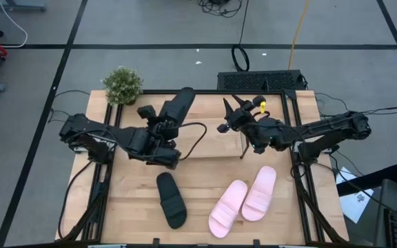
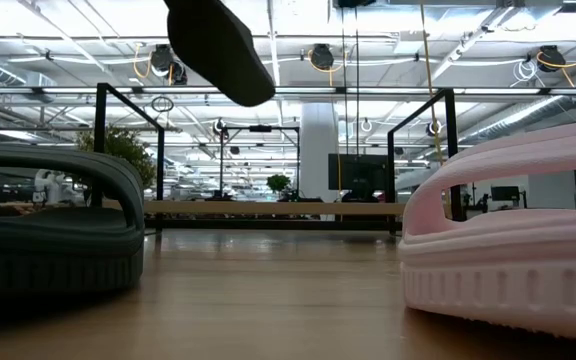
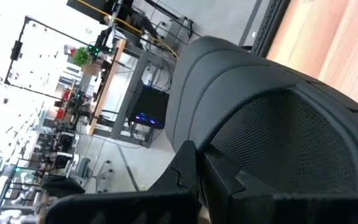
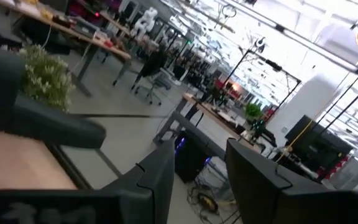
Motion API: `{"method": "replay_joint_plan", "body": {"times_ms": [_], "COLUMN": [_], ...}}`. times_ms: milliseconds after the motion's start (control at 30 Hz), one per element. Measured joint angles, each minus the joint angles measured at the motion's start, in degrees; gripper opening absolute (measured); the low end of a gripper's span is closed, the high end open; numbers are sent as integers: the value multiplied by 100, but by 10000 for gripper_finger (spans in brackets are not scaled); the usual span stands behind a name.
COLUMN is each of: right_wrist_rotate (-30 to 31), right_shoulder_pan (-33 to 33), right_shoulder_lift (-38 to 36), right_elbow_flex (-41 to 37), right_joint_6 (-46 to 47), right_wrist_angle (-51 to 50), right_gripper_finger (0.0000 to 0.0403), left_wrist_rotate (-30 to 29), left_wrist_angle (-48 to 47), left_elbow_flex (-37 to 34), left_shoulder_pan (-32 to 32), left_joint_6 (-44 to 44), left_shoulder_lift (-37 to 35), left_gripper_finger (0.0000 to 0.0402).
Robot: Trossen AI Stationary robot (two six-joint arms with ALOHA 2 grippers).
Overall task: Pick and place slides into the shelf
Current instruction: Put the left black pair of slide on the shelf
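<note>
My left gripper (image 1: 165, 127) is over the table's middle left, shut on one black slide (image 1: 179, 110), which is in the air and points toward the far edge. That slide crosses the top of the low view (image 2: 218, 45). My right gripper (image 1: 223, 115) hovers open to its right and touches nothing. The other black slide (image 1: 171, 200) and the two pink slides (image 1: 227, 208) (image 1: 259, 193) lie sole-down on the near half of the table. The wire shelf (image 2: 101, 150) stands at the far side on its wooden base. My left gripper holds the black slide near its middle, pinched between the two fingers (image 3: 188, 168) at the side by the strap. The fingers come level from the table's left. The slide is lifted clear and sticks out beyond them toward the far right.
A small potted plant (image 1: 123, 85) sits at the far left corner. Black frame rails (image 1: 302, 193) run along the table's left and right sides. Bare wood lies between the near slides and the two grippers.
</note>
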Motion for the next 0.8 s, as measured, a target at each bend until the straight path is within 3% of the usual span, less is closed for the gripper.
{"method": "replay_joint_plan", "body": {"times_ms": [100,300,500,800], "right_wrist_rotate": [-412,-1871,-2105,-3190], "right_shoulder_pan": [-86,-260,-576,-1097], "right_shoulder_lift": [0,0,-108,-589], "right_elbow_flex": [0,0,-2,-2], "right_joint_6": [336,545,659,1966], "right_wrist_angle": [-345,-519,-1096,-2393], "right_gripper_finger": [135,135,135,135], "left_wrist_rotate": [133,222,295,357], "left_wrist_angle": [23,1,-57,-17], "left_elbow_flex": [0,-4,0,-13], "left_shoulder_pan": [-46,-346,-594,-424], "left_joint_6": [-215,-616,-988,-1322], "left_shoulder_lift": [55,312,473,587], "left_gripper_finger": [0,0,0,0]}}
